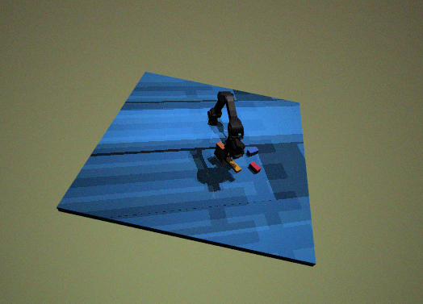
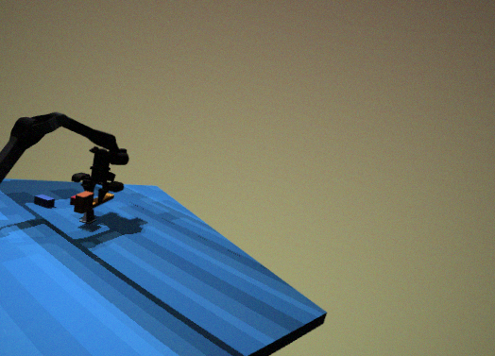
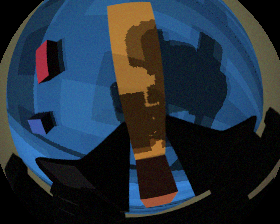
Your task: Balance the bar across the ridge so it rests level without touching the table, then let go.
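Observation:
The long orange-yellow bar (image 1: 235,166) (image 2: 109,198) (image 3: 130,45) has a darker block with an orange top (image 1: 220,146) (image 2: 84,194) (image 3: 159,201) at one end. My gripper (image 1: 230,158) (image 2: 100,200) (image 3: 145,123) is shut on the bar, with one finger on each side, between its far end and the block. The bar is above the table. The small dark ridge, with a pale base edge (image 2: 88,219), stands below the block end in the exterior view. The bar hides it in the wrist view. I cannot tell whether bar and ridge touch.
A red block (image 1: 254,167) (image 2: 73,200) (image 3: 42,62) and a blue block (image 1: 253,152) (image 2: 44,200) (image 3: 37,125) lie on the striped blue table (image 1: 141,196) (image 2: 165,286) to one side of the bar. The arm's shadow falls on the table beside the bar.

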